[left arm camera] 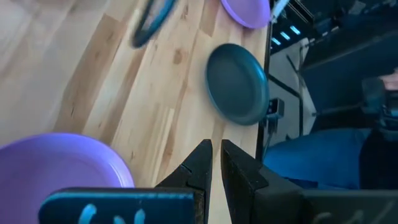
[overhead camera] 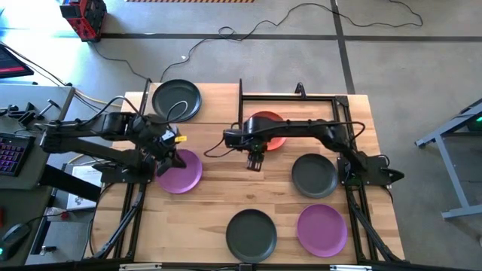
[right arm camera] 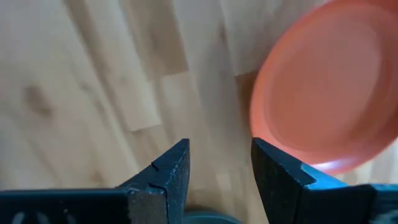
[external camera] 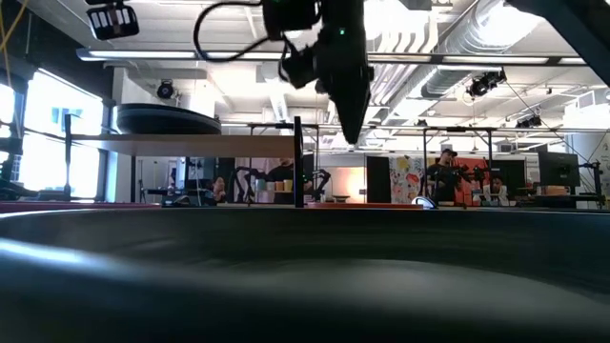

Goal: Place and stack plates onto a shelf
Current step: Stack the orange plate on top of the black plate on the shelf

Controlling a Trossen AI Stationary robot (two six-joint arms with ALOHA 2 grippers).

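The left gripper [left arm camera: 216,163] has two dark fingers [left arm camera: 200,165] that sit very close, with only a thin gap between them. Under them is the wooden table [left arm camera: 93,74]. A purple plate [left arm camera: 59,165] lies just beside the fingers. A dark grey plate [left arm camera: 237,84] rests farther off near the table edge. Another purple plate [left arm camera: 245,11] and a blurry dark plate [left arm camera: 152,22] lie beyond that.

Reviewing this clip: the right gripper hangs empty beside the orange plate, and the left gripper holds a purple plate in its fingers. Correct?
Not quite. The left gripper holds nothing: the left wrist view shows its fingers nearly together on empty air, with the purple plate lying on the table beside them. The rest stands: the right gripper hangs empty beside the orange plate.
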